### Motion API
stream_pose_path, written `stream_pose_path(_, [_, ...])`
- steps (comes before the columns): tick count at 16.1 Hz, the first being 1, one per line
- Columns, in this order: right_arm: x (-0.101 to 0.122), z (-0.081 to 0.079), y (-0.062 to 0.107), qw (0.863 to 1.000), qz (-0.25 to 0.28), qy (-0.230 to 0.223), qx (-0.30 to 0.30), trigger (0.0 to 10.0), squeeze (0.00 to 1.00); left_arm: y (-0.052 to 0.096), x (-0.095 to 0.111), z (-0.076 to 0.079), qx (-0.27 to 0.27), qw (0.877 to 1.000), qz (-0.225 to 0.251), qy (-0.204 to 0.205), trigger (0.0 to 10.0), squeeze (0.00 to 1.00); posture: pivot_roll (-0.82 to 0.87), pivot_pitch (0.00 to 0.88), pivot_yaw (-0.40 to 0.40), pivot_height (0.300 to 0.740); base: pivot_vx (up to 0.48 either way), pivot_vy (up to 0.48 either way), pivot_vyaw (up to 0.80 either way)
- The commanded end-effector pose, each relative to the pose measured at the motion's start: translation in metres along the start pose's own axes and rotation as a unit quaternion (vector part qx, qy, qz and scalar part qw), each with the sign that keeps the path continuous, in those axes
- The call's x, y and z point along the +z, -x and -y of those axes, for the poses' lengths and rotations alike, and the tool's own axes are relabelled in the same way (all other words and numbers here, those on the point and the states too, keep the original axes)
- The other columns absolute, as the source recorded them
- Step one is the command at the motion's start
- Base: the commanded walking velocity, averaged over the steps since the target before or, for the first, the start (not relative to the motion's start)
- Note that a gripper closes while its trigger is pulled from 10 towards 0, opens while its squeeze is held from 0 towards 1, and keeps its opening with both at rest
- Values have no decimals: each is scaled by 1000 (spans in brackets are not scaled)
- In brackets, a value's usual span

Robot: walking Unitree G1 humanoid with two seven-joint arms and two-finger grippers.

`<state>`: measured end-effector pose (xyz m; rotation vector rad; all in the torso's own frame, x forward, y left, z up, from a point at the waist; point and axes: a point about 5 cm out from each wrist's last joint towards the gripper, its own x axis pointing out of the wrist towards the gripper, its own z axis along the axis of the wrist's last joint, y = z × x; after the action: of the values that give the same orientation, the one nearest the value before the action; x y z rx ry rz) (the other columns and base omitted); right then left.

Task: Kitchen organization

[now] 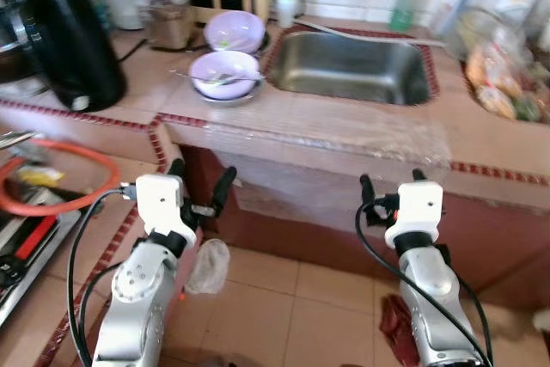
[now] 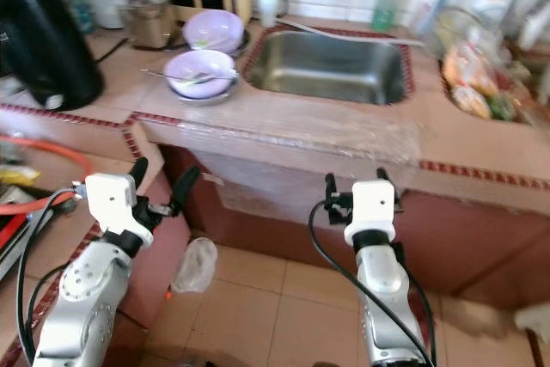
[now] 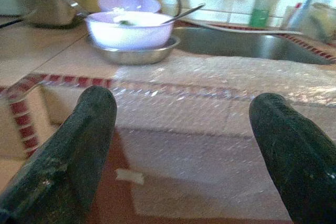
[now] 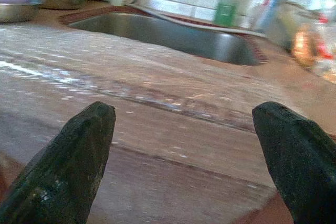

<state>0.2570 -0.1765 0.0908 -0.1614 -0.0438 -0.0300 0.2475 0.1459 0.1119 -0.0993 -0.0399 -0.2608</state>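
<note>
1. Left claw [image 1: 200,176]: fingers apart, nothing between them, held below the front edge of the bench [image 1: 344,131], near its left corner.
2. Right claw [image 1: 393,182]: fingers apart, nothing between them, held in front of the bench face, below the sink [image 1: 348,66].
3. Bowls: a lilac bowl [image 1: 223,72] sits in a shallow metal dish [image 1: 225,95] on the bench, ahead of the left claw and just left of the sink. A second lilac bowl [image 1: 233,31] stands directly behind it.
4. Spoon [image 1: 219,80]: lies in the nearer bowl. Its long axis runs roughly across the bench, left to right; in the left wrist view the handle rises out of the bowl toward the sink.
5. Sink: steel, rectangular, long axis across the bench, ahead of the right claw.
6. Clear plastic film [image 1: 335,131] covers the bench front between the claws and the sink.
7. Black kettle [image 1: 69,36]: upright, far to the left of the left claw.
8. Orange hose [image 1: 60,204]: curves over the lower surface to the left of the left claw.
9. Bagged food [image 1: 498,83]: on the bench right of the sink, beyond the right claw.
10. Labels on the bottles and the box at the wall are too blurred to read.
</note>
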Motion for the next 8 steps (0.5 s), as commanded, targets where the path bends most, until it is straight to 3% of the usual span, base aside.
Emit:
stream_pose_path(1, [4, 9, -1, 1000, 6, -2, -17, 10000, 0, -2, 8, 2, -6, 1000, 17, -5, 10000, 0, -11, 0, 13, 740, 0, 0, -575])
stream_pose_path(4, [3, 7, 1, 1000, 7, -5, -11, 10000, 0, -1, 8, 3, -6, 1000, 16, -6, 10000, 0, -8, 0, 22, 740, 0, 0, 0])
stream_pose_path(8, [3, 4, 2, 1000, 9, -1, -12, 10000, 0, -2, 10, 2, -6, 1000, 15, -8, 10000, 0, -6, 0, 30, 740, 244, 405, 0])
